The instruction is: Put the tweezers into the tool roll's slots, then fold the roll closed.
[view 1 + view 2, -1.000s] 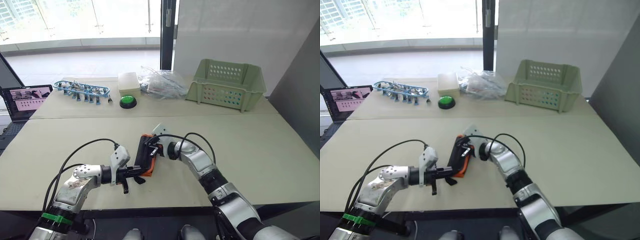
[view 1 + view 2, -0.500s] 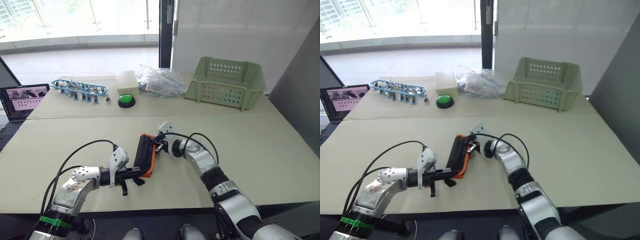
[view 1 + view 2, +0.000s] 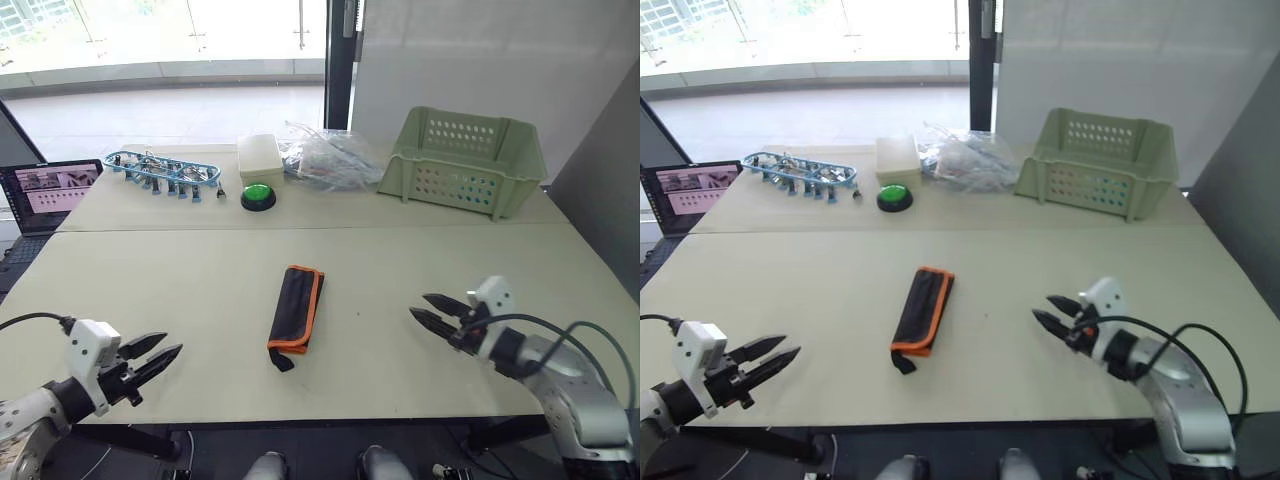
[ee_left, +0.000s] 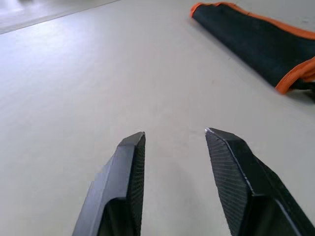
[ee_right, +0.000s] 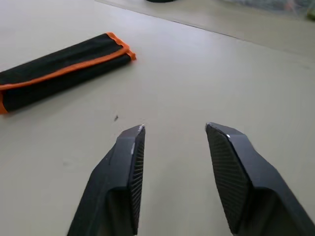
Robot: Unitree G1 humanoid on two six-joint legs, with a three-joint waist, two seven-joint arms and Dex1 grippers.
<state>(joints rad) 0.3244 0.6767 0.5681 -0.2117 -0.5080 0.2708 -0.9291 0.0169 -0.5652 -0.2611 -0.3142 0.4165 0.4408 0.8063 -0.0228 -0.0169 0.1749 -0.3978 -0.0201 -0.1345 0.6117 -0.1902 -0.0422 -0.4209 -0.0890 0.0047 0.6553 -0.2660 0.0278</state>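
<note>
At the centre of the near counter (image 3: 150, 280), the tool roll (image 3: 296, 316) lies folded shut, flat on the surface, with its orange edging along one long side and around the near end. Its long axis runs roughly front to back, tilted slightly so that the far end sits a little toward the robot's right. A short black strap protrudes from the near end. No tweezers are visible loose on the counter; whether they sit inside the folded roll cannot be told.

The left gripper (image 3: 158, 352) hovers low at the near left edge of the counter, fingers spread with a clear gap and nothing between them. The right gripper (image 3: 428, 308) hovers at the near right, likewise spread and empty. Both point inward toward the roll, which lies between them and well apart from each. The right gripper appears somewhat nearer to the roll than the left.

Judged from this layout, the roll is already closed and the task appears at or near completion. Any further contact would come from the side, across the roll's long axis, with the right arm having the shorter reach.
</note>
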